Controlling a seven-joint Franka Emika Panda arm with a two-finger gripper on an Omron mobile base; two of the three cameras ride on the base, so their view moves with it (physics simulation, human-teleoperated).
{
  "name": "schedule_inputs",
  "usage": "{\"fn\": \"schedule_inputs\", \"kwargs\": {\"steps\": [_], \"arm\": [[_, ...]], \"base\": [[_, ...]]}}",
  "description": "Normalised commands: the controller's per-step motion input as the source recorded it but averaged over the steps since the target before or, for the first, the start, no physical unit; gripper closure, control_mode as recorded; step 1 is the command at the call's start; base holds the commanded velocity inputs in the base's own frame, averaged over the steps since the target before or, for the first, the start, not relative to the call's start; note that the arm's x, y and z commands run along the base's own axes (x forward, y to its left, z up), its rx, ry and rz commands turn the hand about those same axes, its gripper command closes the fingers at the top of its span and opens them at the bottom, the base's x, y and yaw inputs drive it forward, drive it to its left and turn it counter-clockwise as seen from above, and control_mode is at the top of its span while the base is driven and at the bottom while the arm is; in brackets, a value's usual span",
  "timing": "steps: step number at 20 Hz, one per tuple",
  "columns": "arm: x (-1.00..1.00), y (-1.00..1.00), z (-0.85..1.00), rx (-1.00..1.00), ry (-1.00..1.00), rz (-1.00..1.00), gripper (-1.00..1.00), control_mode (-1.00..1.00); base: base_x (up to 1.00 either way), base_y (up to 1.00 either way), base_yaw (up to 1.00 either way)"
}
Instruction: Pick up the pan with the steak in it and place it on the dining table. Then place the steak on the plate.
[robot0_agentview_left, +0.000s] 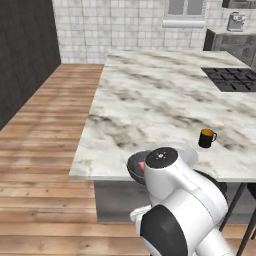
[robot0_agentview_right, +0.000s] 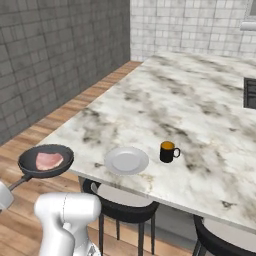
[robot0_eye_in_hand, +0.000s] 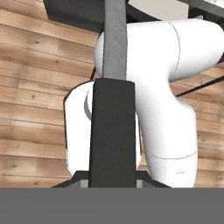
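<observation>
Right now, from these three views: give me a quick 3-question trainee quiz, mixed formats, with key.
1. True or false: the steak lies inside the pan.
2. Multiple choice: where is the pan relative to the dining table?
A. Resting in the middle of the marble top
B. Held off the table's near corner, over the wooden floor
C. On the plate
3. Fill in: on the table, the dark mug stands beside the empty light-grey ____.

Key
1. True; the pink slab sits in the pan's dark inside.
2. B; in the hand view the claw is clamped on the pan's long handle.
3. plate; mug and plate stand apart, not touching.
</observation>
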Motion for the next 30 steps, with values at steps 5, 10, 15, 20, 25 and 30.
{"fn": "schedule_inputs", "kwargs": {"steps": [5, 10, 15, 20, 25, 30], "arm": [[0.00, 0.00, 0.00, 0.00, 0.00, 0.00, 1.00, 1.00], [0.00, 0.00, 0.00, 0.00, 0.00, 0.00, 1.00, 1.00], [0.00, 0.00, 0.00, 0.00, 0.00, 0.00, 1.00, 1.00], [0.00, 0.00, 0.00, 0.00, 0.00, 0.00, 1.00, 1.00], [0.00, 0.00, 0.00, 0.00, 0.00, 0.00, 1.00, 1.00], [0.00, 0.00, 0.00, 0.00, 0.00, 0.00, 1.00, 1.00]], "base": [[0.01, 0.17, -0.08], [-0.09, 0.14, -0.17], [-0.10, 0.10, -0.06], [-0.01, 0.58, -0.11], [-0.02, 0.49, -0.12], [0.38, 0.06, -0.03]]}}
